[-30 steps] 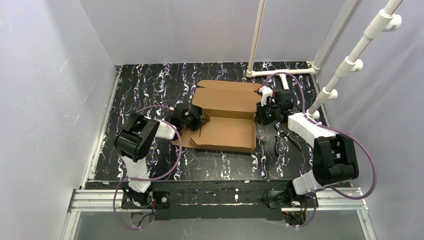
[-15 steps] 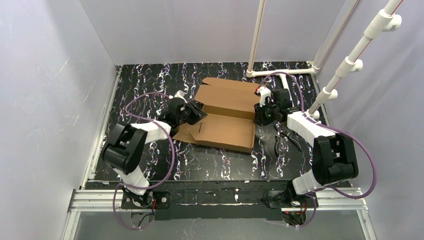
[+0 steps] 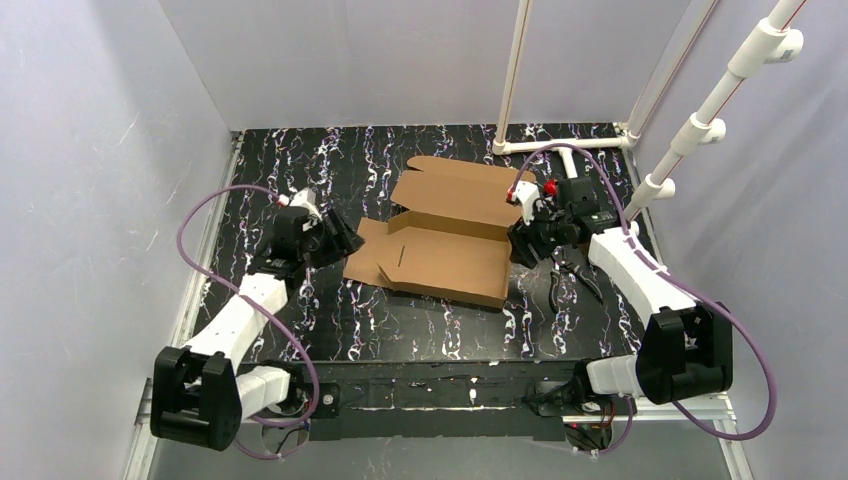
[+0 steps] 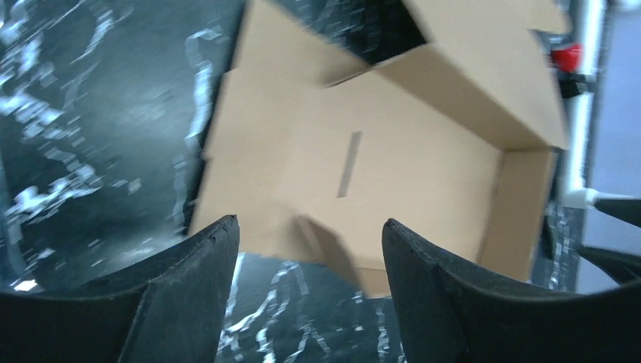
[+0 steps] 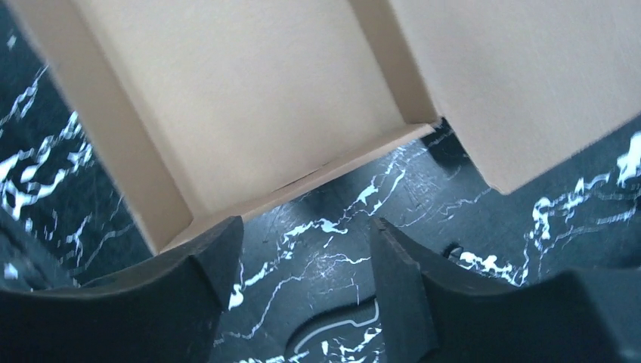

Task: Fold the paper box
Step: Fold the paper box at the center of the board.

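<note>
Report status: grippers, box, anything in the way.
Left gripper open, empty. Right gripper open, empty. Paper box lies half-formed, unheld. Dark tool on table beside its right end.

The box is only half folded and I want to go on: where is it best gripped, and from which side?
On the box, likely the upright right end wall, from the right with the open right gripper: its thin top edge stands clear for jaws to straddle. The left flap lies flat.

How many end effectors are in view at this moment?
2. The left end effector, open, is just left of the paper box; the right end effector, open, is at its right end. Neither grips it.
</note>
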Tool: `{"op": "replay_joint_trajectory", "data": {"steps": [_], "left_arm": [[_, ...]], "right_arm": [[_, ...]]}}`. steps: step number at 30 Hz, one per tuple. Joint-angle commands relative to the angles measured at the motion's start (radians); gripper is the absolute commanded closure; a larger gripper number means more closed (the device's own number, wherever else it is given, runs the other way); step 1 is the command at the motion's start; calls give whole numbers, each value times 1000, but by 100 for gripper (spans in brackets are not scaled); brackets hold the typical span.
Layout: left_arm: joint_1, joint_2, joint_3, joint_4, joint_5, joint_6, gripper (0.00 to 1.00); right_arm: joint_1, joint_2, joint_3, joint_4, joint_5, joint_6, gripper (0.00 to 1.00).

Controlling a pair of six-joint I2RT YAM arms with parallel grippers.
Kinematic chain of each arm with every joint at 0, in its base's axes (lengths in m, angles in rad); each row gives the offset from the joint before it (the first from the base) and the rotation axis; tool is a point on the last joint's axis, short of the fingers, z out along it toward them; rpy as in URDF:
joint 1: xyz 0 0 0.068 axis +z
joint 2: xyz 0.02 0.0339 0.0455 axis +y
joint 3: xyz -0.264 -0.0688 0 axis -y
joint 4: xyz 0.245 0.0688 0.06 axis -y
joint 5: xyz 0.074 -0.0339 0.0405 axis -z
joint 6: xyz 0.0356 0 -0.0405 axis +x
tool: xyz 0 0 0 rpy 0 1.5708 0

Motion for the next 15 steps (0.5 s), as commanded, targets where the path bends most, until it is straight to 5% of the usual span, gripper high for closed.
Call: {"op": "replay_joint_trajectory", "data": {"steps": [1,5,10,15], "left_arm": [[97,20,-56,-124,26,55,31],[186,102,-47,-59,89,78,26],[225,251,10,27,233,121,10],[224,337,74,-32,278,184,12]], "right_arm": [[-2,-4,103,-239,-218,-296,23],[114,50,132,-381,-307,-506,2],[312,137,145,-327,-237,-522,2],[413,225,215,-280,-167,-518,2]]}}
